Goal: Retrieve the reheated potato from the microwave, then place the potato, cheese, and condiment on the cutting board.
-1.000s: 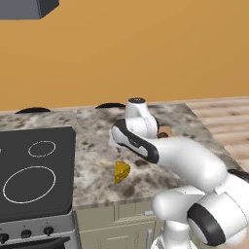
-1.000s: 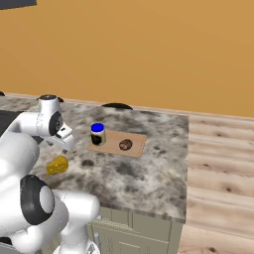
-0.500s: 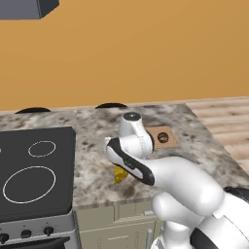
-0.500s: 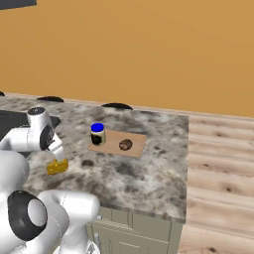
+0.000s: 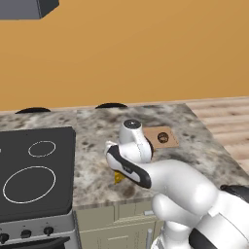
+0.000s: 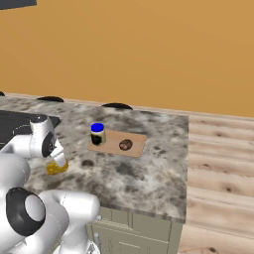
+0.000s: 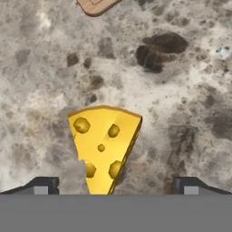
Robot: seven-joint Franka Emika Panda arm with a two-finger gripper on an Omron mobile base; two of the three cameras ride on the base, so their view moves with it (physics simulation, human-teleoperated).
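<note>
The cheese (image 7: 103,145) lies flat on the granite counter (image 7: 181,113), apart from the cutting board (image 6: 117,143). In the hand view its long axis runs from top to bottom: the broad rounded end is at the top, and the wedge narrows toward the bottom edge. The gripper (image 7: 113,186) hangs over the wedge with its jaws spread wide, 1 fingertip (image 7: 41,186) on each side, holding nothing. On the board stand the condiment (image 6: 97,134) and the potato (image 6: 125,145), side by side.
</note>
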